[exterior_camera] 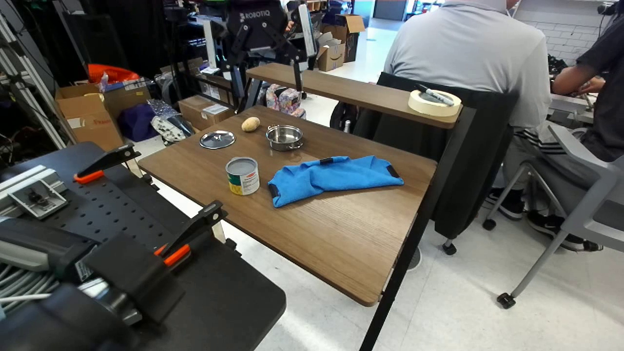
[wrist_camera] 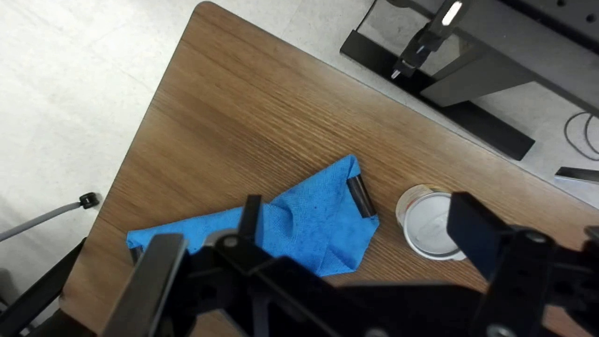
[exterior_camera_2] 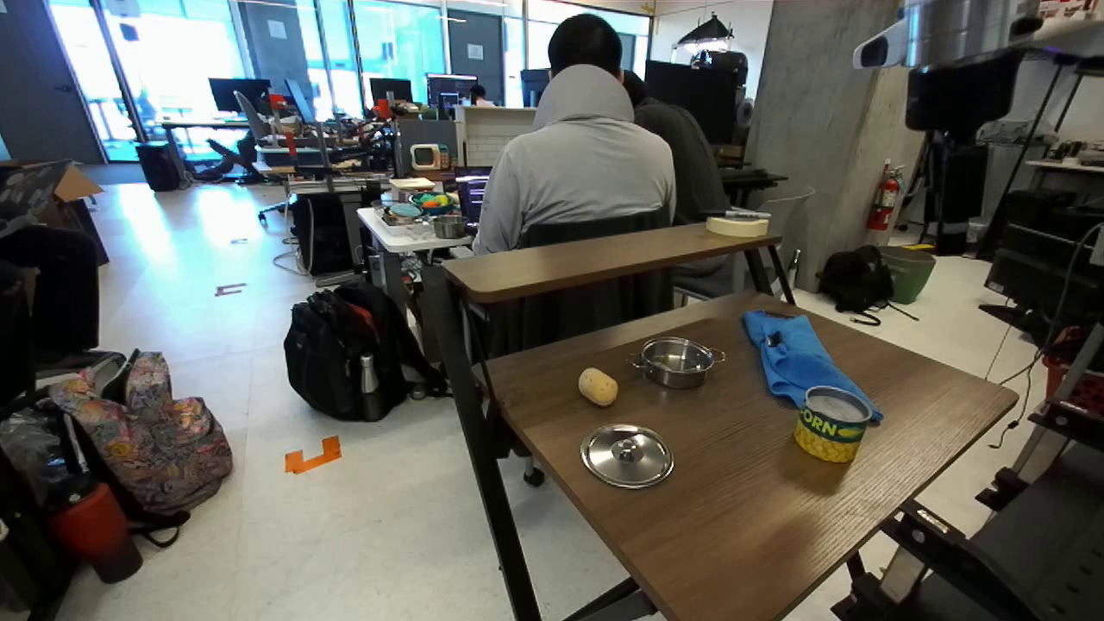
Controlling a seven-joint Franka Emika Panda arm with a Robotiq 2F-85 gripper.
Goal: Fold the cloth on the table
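Note:
The bright blue cloth (exterior_camera: 336, 178) lies on the brown wood-grain table (exterior_camera: 351, 234) in both exterior views (exterior_camera_2: 798, 354). It is gathered into a long, rumpled strip with dark patches at its edges. In the wrist view the cloth (wrist_camera: 323, 220) lies below my gripper, and a finger and the linkage hide part of it. My gripper (wrist_camera: 356, 213) is open, its black fingers wide apart with nothing between them. In an exterior view my gripper (exterior_camera: 266, 78) hangs high at the top, beyond the table's far end, apart from the cloth.
A corn can (exterior_camera: 243, 178) stands close to the cloth's end. A metal pot (exterior_camera_2: 677, 362), a lid (exterior_camera_2: 627, 455) and a potato (exterior_camera_2: 598, 387) are on the table. A raised wooden shelf (exterior_camera: 336, 90) along one side carries tape (exterior_camera: 429, 105) and a marker. People sit behind it.

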